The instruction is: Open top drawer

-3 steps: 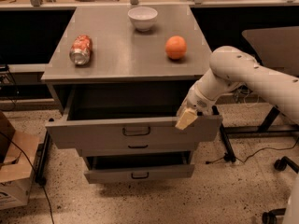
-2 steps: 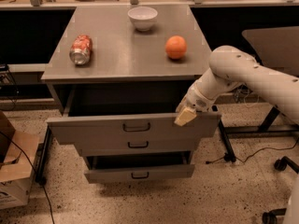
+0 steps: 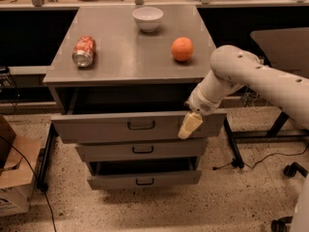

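Observation:
The top drawer is the widest grey drawer, with a small black loop handle at its centre. It stands pulled partly out of the grey cabinet, and its dark inside shows behind the front. My gripper, cream-tipped on a white arm, reaches in from the right. It sits at the right end of the top drawer's front, over its upper edge and well right of the handle.
On the cabinet top lie a red soda can on its side, a white bowl and an orange. The middle drawer is shut. The bottom drawer is pulled out a little. A cardboard box stands on the floor at left and a table leg at right.
The top drawer's front has slid back a little toward the cabinet. My gripper has stayed at the drawer's right end, shifting only slightly.

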`<state>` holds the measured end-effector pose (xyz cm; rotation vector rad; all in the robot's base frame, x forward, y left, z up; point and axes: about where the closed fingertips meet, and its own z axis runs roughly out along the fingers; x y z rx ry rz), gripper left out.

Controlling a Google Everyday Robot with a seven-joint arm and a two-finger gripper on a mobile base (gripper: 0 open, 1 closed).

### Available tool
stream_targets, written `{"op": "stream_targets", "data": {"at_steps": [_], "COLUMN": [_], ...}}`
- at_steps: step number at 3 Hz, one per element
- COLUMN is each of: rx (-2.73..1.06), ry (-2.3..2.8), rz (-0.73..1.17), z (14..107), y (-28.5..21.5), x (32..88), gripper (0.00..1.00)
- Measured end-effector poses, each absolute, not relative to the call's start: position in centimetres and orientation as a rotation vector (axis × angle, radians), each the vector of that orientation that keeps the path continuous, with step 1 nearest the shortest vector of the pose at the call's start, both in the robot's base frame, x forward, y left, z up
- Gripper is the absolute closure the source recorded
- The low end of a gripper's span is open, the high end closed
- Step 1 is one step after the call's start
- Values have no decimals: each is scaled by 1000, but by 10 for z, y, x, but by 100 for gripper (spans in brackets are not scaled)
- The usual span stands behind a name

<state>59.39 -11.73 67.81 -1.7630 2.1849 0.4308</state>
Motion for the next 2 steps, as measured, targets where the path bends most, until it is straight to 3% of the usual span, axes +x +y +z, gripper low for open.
{"op": "stream_targets", "data": {"at_steps": [1,2], "rx": [-1887,-1912], "ry": [2241,2254], "rz": [455,463], "z": [668,671], "y": [-123,-125], "x": [560,552], "gripper": [100,100]}}
